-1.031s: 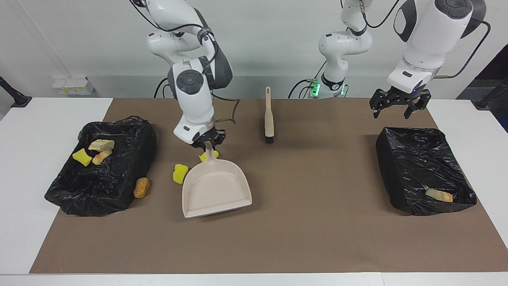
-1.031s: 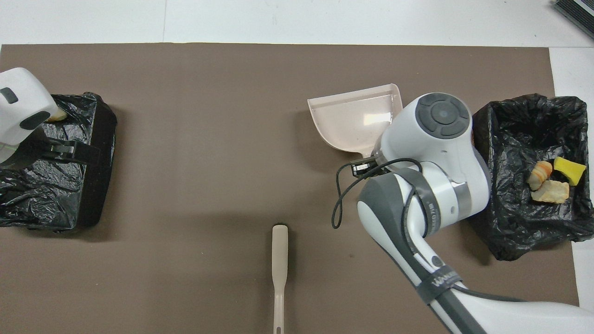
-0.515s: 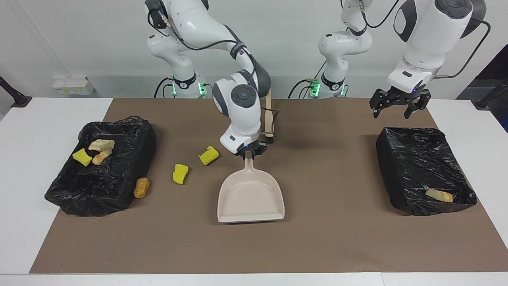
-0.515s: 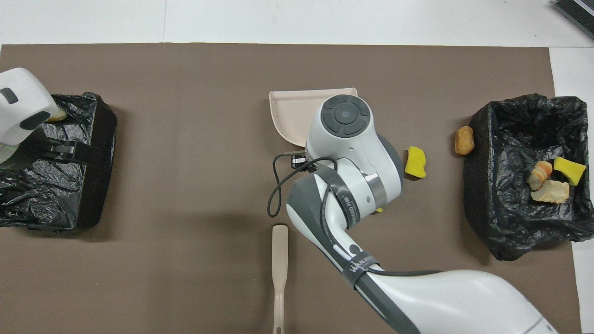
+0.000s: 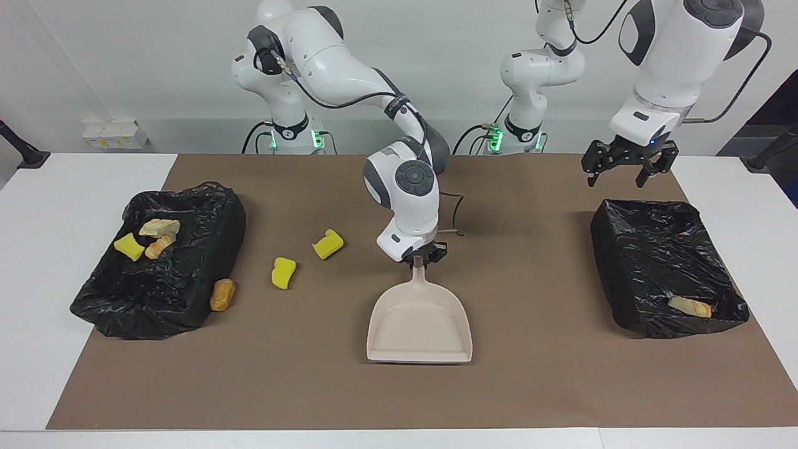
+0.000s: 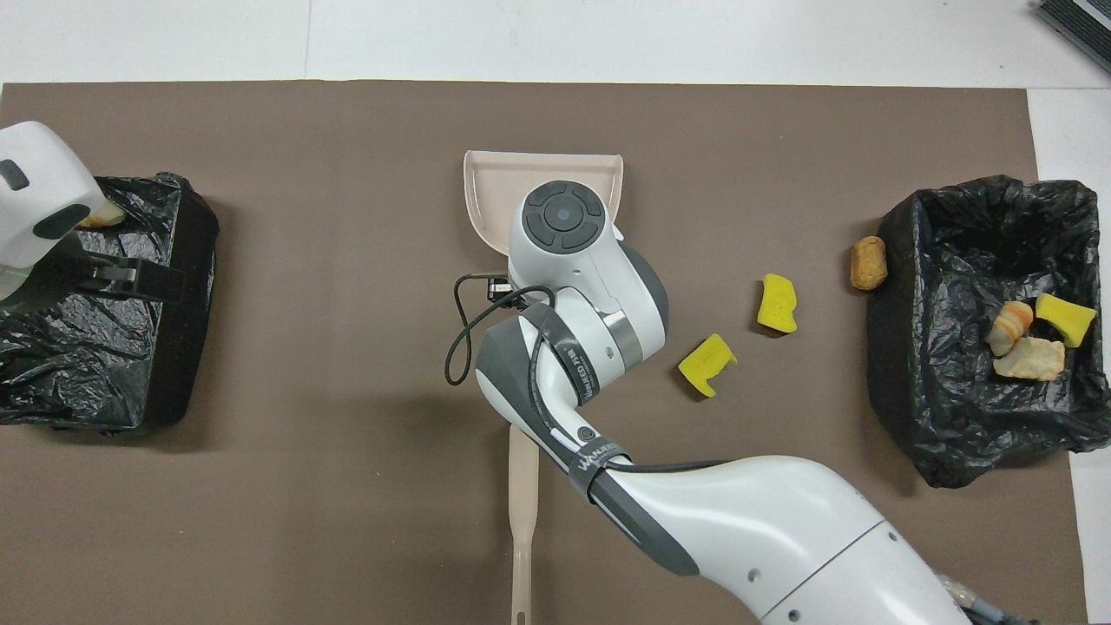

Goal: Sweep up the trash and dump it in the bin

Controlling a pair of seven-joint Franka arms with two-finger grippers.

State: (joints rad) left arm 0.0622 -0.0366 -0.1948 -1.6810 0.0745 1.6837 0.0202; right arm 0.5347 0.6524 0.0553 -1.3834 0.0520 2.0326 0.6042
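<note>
My right gripper (image 5: 419,257) is shut on the handle of the beige dustpan (image 5: 419,324), which sits at the middle of the mat with its mouth pointing away from the robots; it also shows in the overhead view (image 6: 490,187). Two yellow sponge chunks (image 5: 328,244) (image 5: 283,273) lie on the mat beside it, toward the right arm's end. A brown lump (image 5: 222,294) lies against the black bin (image 5: 187,274) there. That bin holds three scraps (image 5: 159,227). My left gripper (image 5: 626,167) waits open over the other black bin (image 5: 648,249), which holds one bread lump (image 5: 689,307).
The beige brush (image 6: 522,521) lies on the brown mat (image 5: 530,374) near the robots, partly under my right arm; the facing view hides it. The sponges also show in the overhead view (image 6: 706,365) (image 6: 777,303).
My right arm has carried the dustpan from beside the yellow sponges to the middle of the mat, uncovering them. The left arm has not moved.
</note>
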